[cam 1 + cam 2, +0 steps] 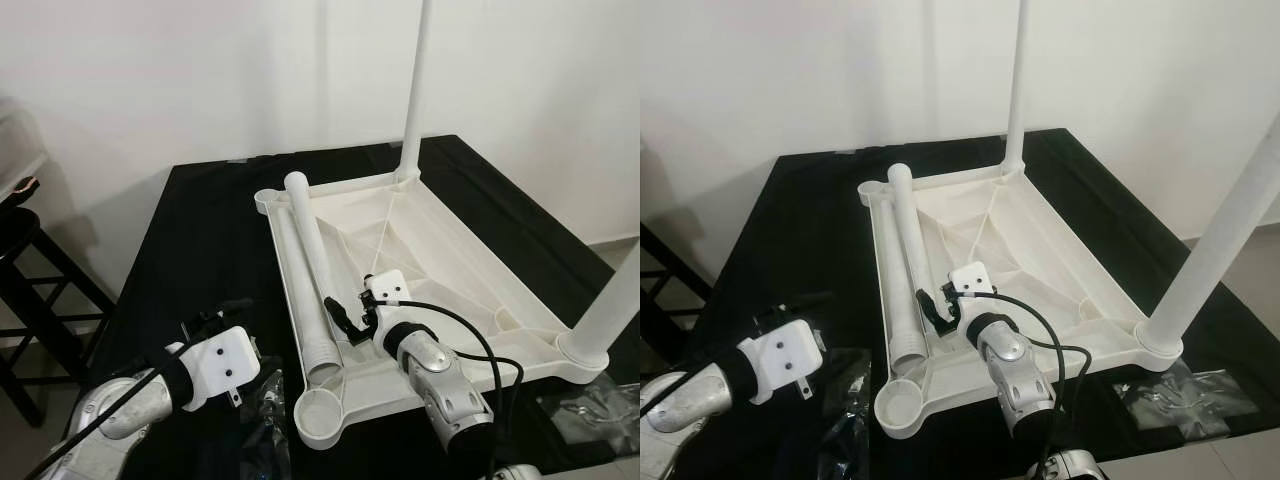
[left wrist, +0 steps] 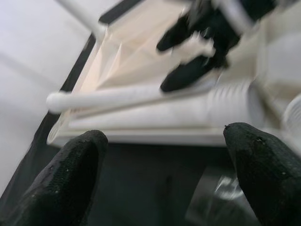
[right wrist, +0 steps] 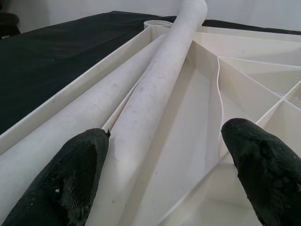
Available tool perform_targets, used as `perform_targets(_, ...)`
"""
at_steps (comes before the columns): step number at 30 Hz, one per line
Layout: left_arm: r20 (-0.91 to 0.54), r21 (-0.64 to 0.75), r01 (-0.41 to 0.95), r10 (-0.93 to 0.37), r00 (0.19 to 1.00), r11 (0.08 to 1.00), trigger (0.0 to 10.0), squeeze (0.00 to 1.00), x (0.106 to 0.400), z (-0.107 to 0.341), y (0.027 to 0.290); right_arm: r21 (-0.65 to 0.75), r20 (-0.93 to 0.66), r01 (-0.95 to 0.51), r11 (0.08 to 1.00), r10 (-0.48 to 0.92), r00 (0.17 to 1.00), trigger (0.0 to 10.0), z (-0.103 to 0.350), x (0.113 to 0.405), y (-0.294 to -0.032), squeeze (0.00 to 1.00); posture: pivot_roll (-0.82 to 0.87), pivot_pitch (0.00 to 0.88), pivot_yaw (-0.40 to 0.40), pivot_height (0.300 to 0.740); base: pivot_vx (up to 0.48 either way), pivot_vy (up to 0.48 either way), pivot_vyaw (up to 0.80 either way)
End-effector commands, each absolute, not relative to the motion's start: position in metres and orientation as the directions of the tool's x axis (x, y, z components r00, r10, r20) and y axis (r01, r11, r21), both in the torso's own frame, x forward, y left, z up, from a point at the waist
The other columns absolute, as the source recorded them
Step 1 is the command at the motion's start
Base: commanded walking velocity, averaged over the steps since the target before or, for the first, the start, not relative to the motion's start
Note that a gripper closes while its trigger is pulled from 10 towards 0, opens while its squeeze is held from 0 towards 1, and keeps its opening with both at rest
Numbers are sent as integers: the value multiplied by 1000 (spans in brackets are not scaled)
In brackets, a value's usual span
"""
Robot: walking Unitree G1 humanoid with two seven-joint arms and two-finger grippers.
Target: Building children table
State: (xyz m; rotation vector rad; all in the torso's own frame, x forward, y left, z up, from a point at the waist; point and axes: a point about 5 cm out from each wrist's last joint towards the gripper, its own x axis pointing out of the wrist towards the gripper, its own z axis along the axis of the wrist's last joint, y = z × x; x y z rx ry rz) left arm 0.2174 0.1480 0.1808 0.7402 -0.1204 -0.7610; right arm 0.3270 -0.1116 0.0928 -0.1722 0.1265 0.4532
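Observation:
The white tabletop (image 1: 470, 270) lies upside down on a black-covered table. One leg (image 1: 415, 80) stands screwed into its far right corner and another leg (image 1: 612, 305) into its near right corner. Two loose legs lie along its left side: a thinner one (image 1: 308, 235) rests on a thicker one (image 1: 300, 300). The near left socket (image 1: 320, 415) is bare. My right gripper (image 1: 345, 318) hovers open just above the loose legs, with the thinner leg (image 3: 160, 94) between its fingers (image 3: 70, 179). My left gripper (image 1: 215, 318) is open over the black cloth, left of the tabletop and facing its edge (image 2: 141, 134).
Crumpled clear plastic bags lie on the cloth at the near left (image 1: 265, 410) and near right (image 1: 590, 405). A dark wooden stool (image 1: 30, 270) stands off the table's left side. A white wall runs behind the table.

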Motion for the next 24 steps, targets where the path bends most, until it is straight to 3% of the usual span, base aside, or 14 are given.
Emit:
perform_targets(1,-168,620,618,-687,707,483,10000,208,213,182,144,-139,-191,-460,877,432,881,10000,87,326,-107,0,-68,0,45,740,0,0,0)
perform_targets(2,-180,607,642,-706,685,469,10000,43,210,181,140,-140,-193,-461,876,433,881,10000,87,326,-107,0,-66,0,43,740,0,0,0)
perform_targets(3,-190,596,660,-719,669,457,10000,0,208,180,136,-141,-194,-462,876,433,880,10000,87,326,-106,0,-65,0,43,740,0,0,0)
perform_targets(11,-345,634,674,-640,686,379,10000,0,221,144,127,-150,-196,-462,874,432,880,10000,87,329,-104,0,-64,0,43,740,0,0,0)
perform_targets(16,-335,644,652,-618,711,401,10000,0,233,141,119,-150,-197,-457,877,427,883,10000,87,329,-104,0,-70,0,47,740,0,0,0)
perform_targets(24,-325,641,668,-656,682,377,10000,0,239,139,97,-127,-181,-446,886,421,889,10000,88,329,-103,0,-75,0,56,740,0,0,0)
